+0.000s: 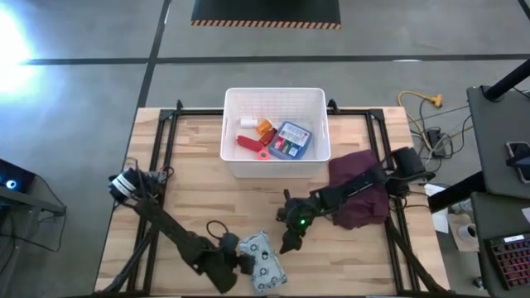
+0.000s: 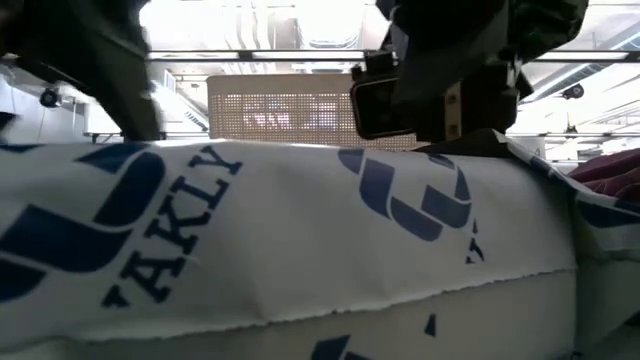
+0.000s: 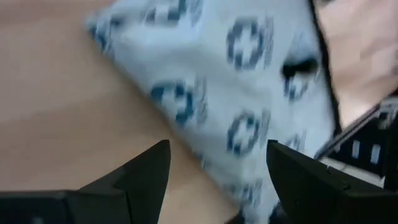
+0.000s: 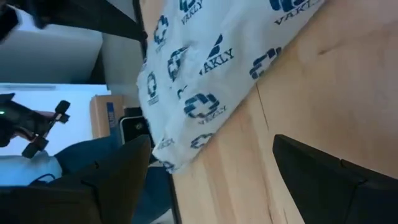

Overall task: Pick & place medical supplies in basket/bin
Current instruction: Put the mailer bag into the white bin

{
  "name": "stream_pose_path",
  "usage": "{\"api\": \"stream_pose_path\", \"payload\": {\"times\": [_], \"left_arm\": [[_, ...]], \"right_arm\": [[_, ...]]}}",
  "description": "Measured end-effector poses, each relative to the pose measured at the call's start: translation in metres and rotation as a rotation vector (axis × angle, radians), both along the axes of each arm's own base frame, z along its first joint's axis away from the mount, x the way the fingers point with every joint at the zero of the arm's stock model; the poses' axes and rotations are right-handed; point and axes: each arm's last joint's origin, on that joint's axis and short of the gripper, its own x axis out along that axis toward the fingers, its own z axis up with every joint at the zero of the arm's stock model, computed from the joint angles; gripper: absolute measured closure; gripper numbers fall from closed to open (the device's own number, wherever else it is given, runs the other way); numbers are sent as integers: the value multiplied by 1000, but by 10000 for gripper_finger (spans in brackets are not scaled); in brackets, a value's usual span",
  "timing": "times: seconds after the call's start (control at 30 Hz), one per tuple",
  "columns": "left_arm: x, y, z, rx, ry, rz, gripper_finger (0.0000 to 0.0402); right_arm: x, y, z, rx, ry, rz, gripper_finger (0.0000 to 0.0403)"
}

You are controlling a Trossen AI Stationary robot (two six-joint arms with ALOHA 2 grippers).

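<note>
The white patterned pouch (image 1: 262, 263) lies flat on the wooden table by its near edge and fills the low view (image 2: 300, 230). My left gripper (image 1: 242, 261) is open at the pouch's left end. In the left wrist view (image 3: 217, 180) the pouch's edge (image 3: 249, 186) reaches in between its fingers. My right gripper (image 1: 289, 238) is open and empty, just right of the pouch and a little farther back, and the pouch (image 4: 199, 74) lies ahead of it. The white ribbed tub (image 1: 236, 161) stands at the far middle. It holds a blue packet (image 1: 290, 141), red tubes (image 1: 251, 144) and a small white bottle (image 1: 248, 122). My left gripper stands open around the pouch's left edge (image 3: 249, 186), coming at it low from the table's left. I cannot tell whether a finger touches the pouch, which lies flat on the table.
A maroon cloth (image 1: 360, 197) lies on the table's right side under the right arm and shows at the right in the low view (image 2: 612, 165). Black frame rails (image 1: 161, 141) run along the table's left and right sides. Bare wood lies between the tub and the pouch.
</note>
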Motion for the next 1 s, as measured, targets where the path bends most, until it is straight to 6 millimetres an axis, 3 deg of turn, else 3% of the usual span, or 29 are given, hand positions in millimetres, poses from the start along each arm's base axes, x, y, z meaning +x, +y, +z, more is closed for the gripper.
{"api": "stream_pose_path", "payload": {"times": [0.4, 0.77, 1.0], "left_arm": [[-9, 15, -27, -7, 104, -49, 156], [-12, 20, -37, 6, 113, -83, 156], [-6, 27, -32, 26, 89, -66, 156]], "right_arm": [[39, 19, -27, 42, 54, 64, 74], [73, 33, -16, 49, -39, 86, 74], [80, 26, -7, 35, -72, 60, 74]]}}
